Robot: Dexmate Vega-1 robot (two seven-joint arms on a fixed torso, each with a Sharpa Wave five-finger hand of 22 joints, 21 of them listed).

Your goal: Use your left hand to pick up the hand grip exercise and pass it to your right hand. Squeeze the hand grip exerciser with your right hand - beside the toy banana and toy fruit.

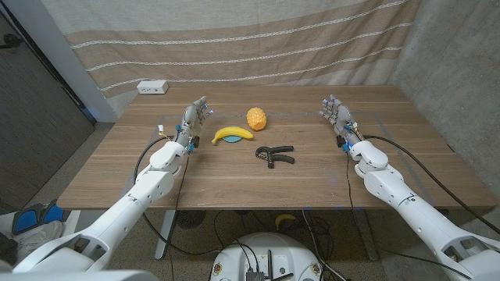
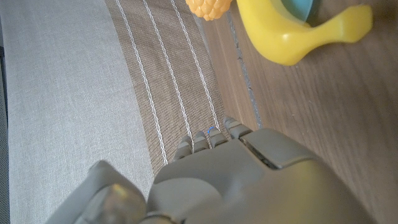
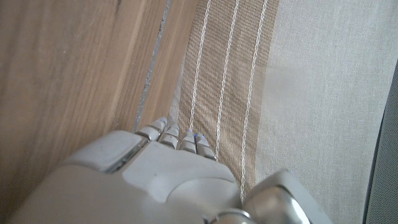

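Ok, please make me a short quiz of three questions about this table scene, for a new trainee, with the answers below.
1. True or false: the left hand already holds the hand grip exerciser.
2. Which thing lies nearest the toy banana? A) toy fruit B) white box C) right hand
3. Fill in: under the banana lies a small ___ dish.

Key: 1 false, both hands are open and apart from it; 2 A; 3 blue.

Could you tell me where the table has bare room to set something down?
Bare wood runs along the table's near edge below the grip exerciser, and between it and the right hand. It is crowded mid-table: banana, orange fruit and exerciser cluster beside the left hand.
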